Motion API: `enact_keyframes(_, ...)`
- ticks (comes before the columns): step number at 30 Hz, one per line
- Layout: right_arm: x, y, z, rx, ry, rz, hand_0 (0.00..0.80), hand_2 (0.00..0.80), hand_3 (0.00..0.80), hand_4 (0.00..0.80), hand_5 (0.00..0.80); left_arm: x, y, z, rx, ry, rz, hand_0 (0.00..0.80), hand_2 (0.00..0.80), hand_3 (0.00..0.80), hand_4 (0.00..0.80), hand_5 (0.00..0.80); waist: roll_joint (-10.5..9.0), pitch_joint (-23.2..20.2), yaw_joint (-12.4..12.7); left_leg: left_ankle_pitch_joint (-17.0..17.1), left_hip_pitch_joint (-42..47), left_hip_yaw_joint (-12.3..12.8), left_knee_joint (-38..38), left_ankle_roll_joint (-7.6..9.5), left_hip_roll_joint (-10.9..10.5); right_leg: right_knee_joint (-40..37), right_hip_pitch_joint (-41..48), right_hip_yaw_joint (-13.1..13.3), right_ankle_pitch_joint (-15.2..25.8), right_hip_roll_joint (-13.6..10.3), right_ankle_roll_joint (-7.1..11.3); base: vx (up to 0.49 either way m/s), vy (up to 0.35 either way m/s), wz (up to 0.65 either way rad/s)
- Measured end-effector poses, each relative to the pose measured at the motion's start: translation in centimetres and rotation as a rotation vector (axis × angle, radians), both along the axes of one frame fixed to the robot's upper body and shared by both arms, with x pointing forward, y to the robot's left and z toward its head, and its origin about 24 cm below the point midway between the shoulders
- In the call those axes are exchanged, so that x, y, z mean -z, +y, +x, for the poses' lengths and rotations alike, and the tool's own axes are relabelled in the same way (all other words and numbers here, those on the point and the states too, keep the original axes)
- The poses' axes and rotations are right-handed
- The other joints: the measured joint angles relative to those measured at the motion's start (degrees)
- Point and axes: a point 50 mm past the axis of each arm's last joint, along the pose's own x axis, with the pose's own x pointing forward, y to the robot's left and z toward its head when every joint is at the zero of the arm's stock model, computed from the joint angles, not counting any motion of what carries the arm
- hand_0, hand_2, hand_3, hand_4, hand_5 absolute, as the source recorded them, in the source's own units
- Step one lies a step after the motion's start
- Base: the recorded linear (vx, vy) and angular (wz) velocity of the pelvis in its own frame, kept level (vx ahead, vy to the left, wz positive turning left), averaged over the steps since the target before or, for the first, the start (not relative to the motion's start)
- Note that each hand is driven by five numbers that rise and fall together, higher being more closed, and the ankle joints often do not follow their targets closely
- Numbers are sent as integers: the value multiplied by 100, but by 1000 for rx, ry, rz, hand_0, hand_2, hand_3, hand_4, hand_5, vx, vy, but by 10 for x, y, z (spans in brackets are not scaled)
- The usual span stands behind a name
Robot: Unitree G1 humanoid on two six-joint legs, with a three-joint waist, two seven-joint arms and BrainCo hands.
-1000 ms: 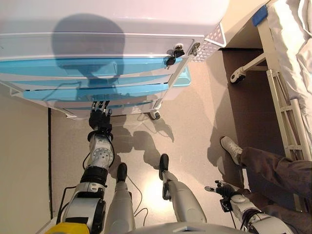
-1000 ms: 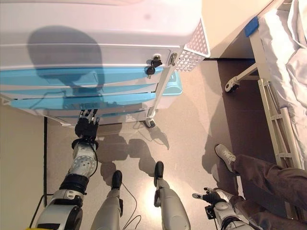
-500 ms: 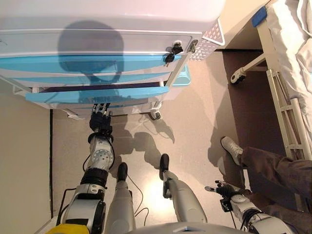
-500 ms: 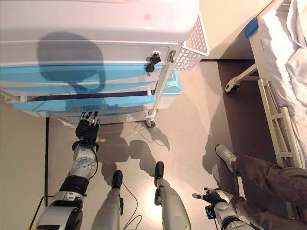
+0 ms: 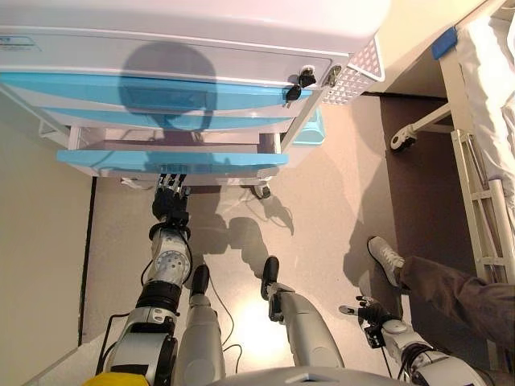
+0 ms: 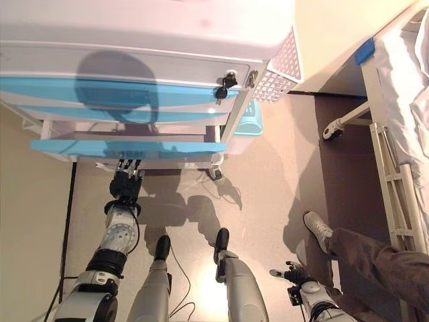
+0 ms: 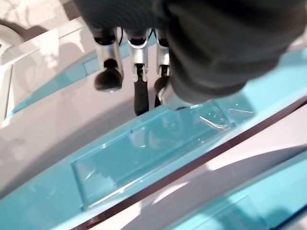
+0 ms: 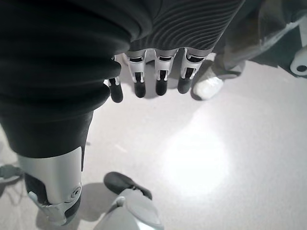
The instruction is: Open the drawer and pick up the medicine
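A white cart (image 5: 185, 24) has several light-blue drawers. The lower drawer's blue front (image 5: 173, 159) stands pulled out, and a strip of its pale inside (image 5: 169, 146) shows; I see no medicine in it. My left hand (image 5: 170, 199) reaches up under that front, its fingers (image 7: 139, 91) hooked behind the front's edge beside the clear label pocket (image 7: 153, 153). My right hand (image 5: 366, 310) hangs low at the right over the floor, fingers (image 8: 160, 79) relaxed and empty.
Keys (image 5: 299, 80) hang in the lock of the cart's top drawer. A white perforated basket (image 5: 358, 72) hangs on the cart's right side, with a blue bin (image 5: 310, 129) below it. A bed frame (image 5: 475, 185) stands at the right. A person's leg and shoe (image 5: 386, 253) are beside it.
The lower drawer has come out toward me with my left hand on its front, opening a wider gap. The whole picture has shifted a little. The right hand has not moved.
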Motion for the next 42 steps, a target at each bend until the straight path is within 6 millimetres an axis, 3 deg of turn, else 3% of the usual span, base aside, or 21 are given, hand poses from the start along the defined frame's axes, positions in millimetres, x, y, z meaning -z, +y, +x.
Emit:
enact_keyframes(21, -1, -2, 2, 0, -5, -2, 0, 0, 0, 0, 0, 7, -3, -12, 36, -14, -3, 800, 800, 800, 800, 800, 13, 52, 313, -146, -388, -766, 406, -172, 54, 1262, -453, -655, -845, -96, -378, -15, -31, 16)
enact_keyframes(30, -4, -9, 3, 9, -9, -19, 0, 0, 0, 0, 0, 4, -5, -17, 62, -46, 26, 800, 800, 800, 800, 800, 106, 226, 491, -128, -474, -983, 445, -203, 61, 1357, -427, -889, -961, -116, -402, 1, -30, 13)
enact_keyframes(42, -5, -10, 4, 8, -13, -22, 0, 0, 0, 0, 0, 15, -6, -33, 112, -36, 34, 800, 800, 800, 800, 800, 126, 274, 673, -137, -541, -1212, 512, -218, 35, 1466, -308, -1225, -1137, -200, -434, 30, -36, 14)
